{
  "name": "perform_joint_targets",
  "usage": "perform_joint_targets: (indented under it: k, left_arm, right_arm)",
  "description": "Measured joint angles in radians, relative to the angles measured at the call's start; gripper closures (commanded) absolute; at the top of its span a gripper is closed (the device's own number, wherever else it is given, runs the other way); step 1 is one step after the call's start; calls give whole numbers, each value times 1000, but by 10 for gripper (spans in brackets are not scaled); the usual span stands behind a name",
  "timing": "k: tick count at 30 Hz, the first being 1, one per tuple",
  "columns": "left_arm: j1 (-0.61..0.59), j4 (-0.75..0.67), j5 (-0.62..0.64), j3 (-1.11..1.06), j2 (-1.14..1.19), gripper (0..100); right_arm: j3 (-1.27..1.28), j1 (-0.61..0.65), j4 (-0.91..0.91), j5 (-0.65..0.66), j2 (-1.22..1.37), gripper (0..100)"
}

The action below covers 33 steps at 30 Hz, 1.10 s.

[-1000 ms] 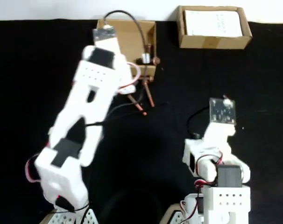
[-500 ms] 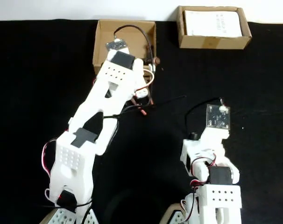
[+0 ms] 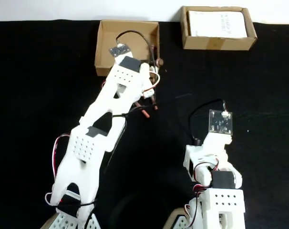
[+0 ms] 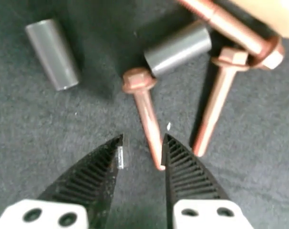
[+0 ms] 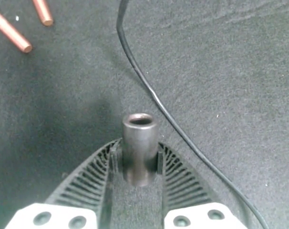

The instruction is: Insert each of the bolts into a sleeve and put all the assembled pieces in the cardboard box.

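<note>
While hanging low just off the near wall of the cardboard box [image 3: 105, 43], grips nothing with the left gripper [image 4: 142, 139]: half open, toothed tips set either side of the point end of the middle bolt [image 4: 147, 112]. Finds that bolt flat on the bench [image 3: 35, 105], long axis running from the gripper straight toward the box, hex head at the box end, point almost against one finger, possibly touching. Shows a second bolt [image 4: 215, 102] just beside it and near parallel, and a third bolt [image 4: 228, 28] lying crosswise by the box wall. Also two loose sleeves [image 4: 179, 47] on their sides: one just past the middle bolt's head, the other [image 4: 54, 52] apart from it, farther from the box.

Well away from the box, clamps the held sleeve [image 5: 140, 125] in the right gripper [image 5: 139, 145], closed on its sides, open bore pointing away from the wrist.

Probably needs only a squeeze across the shank, perhaps after a small shift toward the head for a firmer hold; clearly a job for the left arm, much the nearer.

Against a second ago: has lowered the left gripper and shifted it slightly right, down to the bolts in front of the box; has left the right arm almost where it was.
</note>
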State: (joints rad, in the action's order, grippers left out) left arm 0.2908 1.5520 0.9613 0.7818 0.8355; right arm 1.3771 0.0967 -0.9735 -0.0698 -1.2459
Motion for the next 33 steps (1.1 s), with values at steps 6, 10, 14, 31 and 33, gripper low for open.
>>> perform_joint_targets:
  k: [6, 10, 14, 31, 33]
  left_arm:
    - [-18, -6, 0, 89, 106, 874]
    - [-48, -8, 0, 95, 146, 874]
    - [-74, -12, -3, 98, 155, 920]
    - [-55, 78, -520, 100, 144, 992]
    - [-28, 144, -651, 98, 115, 992]
  right_arm:
    - [0, 0, 0, 0, 0, 991]
    - [0, 0, 0, 0, 0, 991]
    - [3, 0, 0, 0, 0, 991]
    - [-8, 0, 0, 0, 0, 991]
    - [-43, 0, -3, 0, 0, 991]
